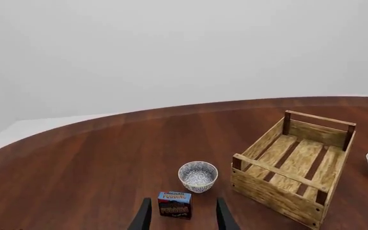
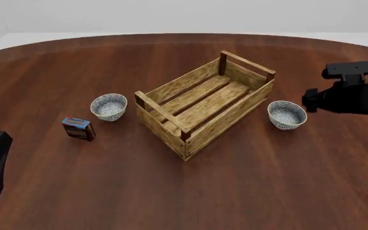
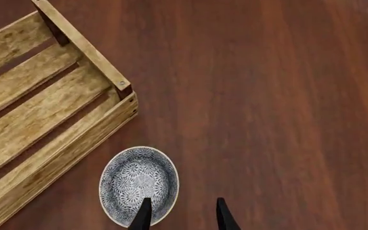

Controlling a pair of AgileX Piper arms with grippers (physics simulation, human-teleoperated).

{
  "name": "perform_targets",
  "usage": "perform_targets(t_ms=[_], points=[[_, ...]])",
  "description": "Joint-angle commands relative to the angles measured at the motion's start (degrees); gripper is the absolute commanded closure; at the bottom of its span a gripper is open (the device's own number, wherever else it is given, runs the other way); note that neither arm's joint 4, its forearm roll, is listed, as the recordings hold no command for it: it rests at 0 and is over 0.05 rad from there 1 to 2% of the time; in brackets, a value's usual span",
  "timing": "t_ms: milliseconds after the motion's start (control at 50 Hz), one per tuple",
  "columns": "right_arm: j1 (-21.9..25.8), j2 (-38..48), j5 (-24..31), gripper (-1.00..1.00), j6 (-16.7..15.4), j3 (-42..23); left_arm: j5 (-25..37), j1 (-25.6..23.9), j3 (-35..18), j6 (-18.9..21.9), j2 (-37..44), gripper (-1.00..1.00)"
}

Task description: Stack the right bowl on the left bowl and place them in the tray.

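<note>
Across the front view, the tray [image 2: 204,101] sits mid-table, nothing in it, left bowl [image 2: 109,106] at its 9 o'clock, right bowl [image 2: 287,114] at 3, box [image 2: 78,128] toward 8, bare wood all round. Left wrist: left gripper [image 1: 180,216] fingers parted, holding nothing, box [image 1: 174,204] between the tips, bowl [image 1: 198,176] beyond. Right wrist: right gripper [image 3: 179,214] parted over the bowl's [image 3: 138,185] rim, grasping nothing, tray [image 3: 50,115] beside it.

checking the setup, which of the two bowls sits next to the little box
The left bowl: the small blue-and-red box stands just beside it. The right bowl sits on the other side of the tray, with only bare table around.
</note>
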Motion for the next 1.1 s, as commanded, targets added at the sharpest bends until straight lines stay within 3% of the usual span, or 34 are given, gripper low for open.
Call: perform_targets(t_ms=[20, 1100], points=[[-0.21, 4.80, -1.79, -1.00, 0.23, -1.20, -0.37, -0.02, 0.11, 0.03, 0.47, -1.00], [0.82, 18.94, -8.49, -1.00, 0.73, -2.61, -3.14, 0.27, 1.74, -0.34, 2.12, -1.00]])
